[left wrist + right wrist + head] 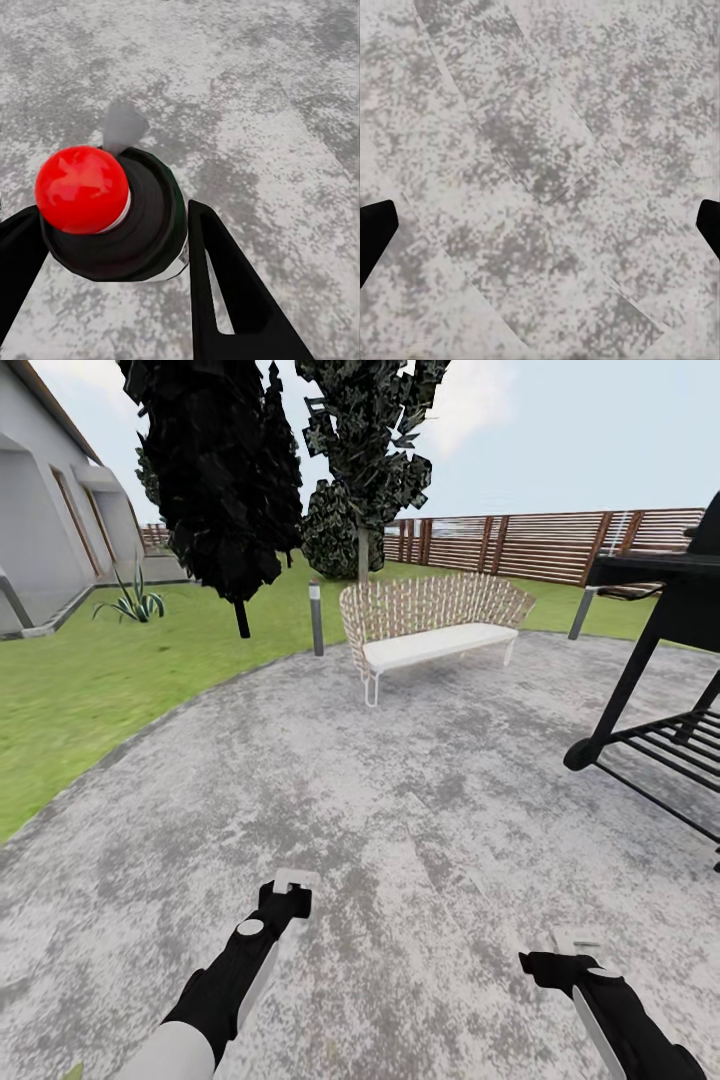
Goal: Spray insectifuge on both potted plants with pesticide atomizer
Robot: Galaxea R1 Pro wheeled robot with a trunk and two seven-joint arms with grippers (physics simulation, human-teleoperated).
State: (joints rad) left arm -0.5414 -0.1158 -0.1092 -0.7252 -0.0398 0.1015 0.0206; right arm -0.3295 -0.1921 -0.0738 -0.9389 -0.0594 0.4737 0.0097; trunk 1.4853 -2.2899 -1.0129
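Left gripper (112,211) pinches the dark-green cylindrical pesticide atomizer (154,221) left of and below frame centre, its long axis end-on and the red-ball tip facing me. Right gripper (545,217) is spread, so I judge the left arm sprays.

Grill (660,630) cut off at right edge; right gripper (540,225) fingertips mostly out of frame.
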